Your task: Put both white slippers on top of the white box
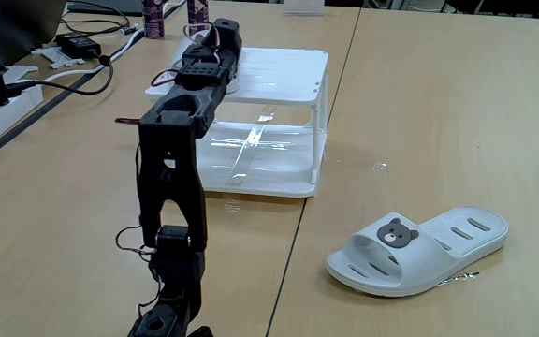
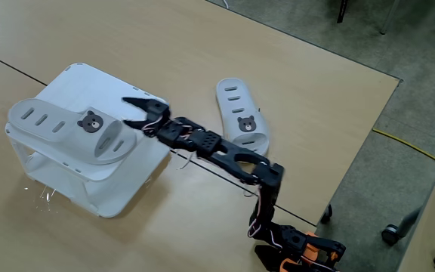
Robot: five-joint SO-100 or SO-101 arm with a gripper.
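Claw (image 2: 138, 113) first: your two black fingers stand spread apart over the white box (image 2: 66, 79), holding nothing, their tips just beside the toe end of one slipper (image 2: 70, 130). That slipper lies flat on the box top, bear badge up. The other slipper (image 1: 419, 251) rests on the table, right of the box. Your arm (image 2: 217, 151) stretches out raised from its base toward the box.

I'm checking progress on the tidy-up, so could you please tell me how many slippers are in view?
2. One slipper lies on top of the white rack, just in front of the open gripper. The other slipper lies on the table beside the arm.
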